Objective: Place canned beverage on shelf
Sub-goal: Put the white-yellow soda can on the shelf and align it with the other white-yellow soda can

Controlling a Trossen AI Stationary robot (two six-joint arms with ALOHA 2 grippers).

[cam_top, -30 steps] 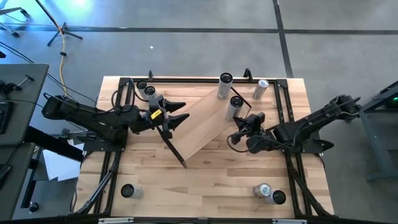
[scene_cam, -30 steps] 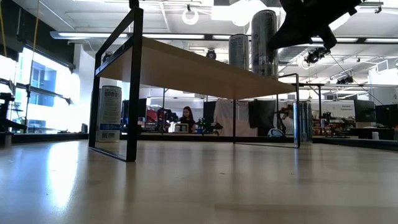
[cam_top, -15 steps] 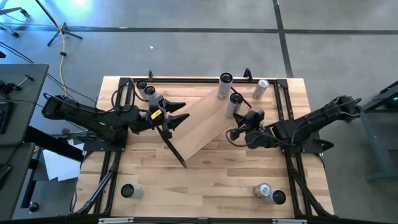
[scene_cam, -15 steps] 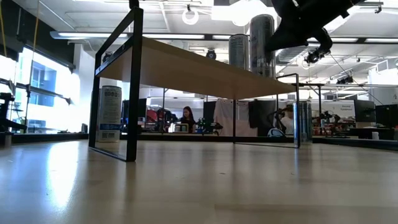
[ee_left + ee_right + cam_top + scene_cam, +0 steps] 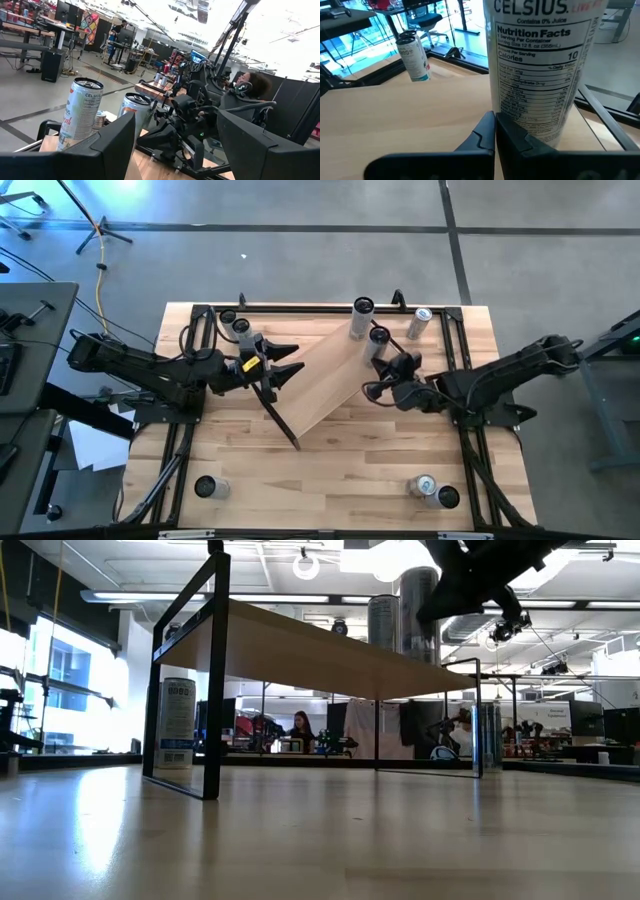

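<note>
The shelf [image 5: 335,375] is a pale board on black brackets, lying slantwise across the table. Two tall cans stand upright on its far right end: one [image 5: 360,320] farther off and one [image 5: 379,345] nearer, which fills the right wrist view [image 5: 540,70]. My right gripper [image 5: 388,366] is shut, and its tips [image 5: 495,131] are at that nearer can's lower side. My left gripper [image 5: 290,363] is open over the shelf's left end and touches nothing. Its fingers frame both cans in the left wrist view [image 5: 175,150]. My right gripper has its shut fingertips [image 5: 487,132] against the nearer can's side wall, low down near its base [image 5: 532,127]. It comes nearly level from the near right. The can stands upright on the shelf board.
More cans are on the tabletop: two at the far left [image 5: 238,327], one standing at the far right [image 5: 418,323], one at the near left [image 5: 205,485] and two at the near right [image 5: 435,492]. The black table frame [image 5: 180,430] runs along both sides.
My right gripper, still shut, has gone toward the table's far left. The nearer can has slid a little along the shelf toward the farther can and stays upright.
</note>
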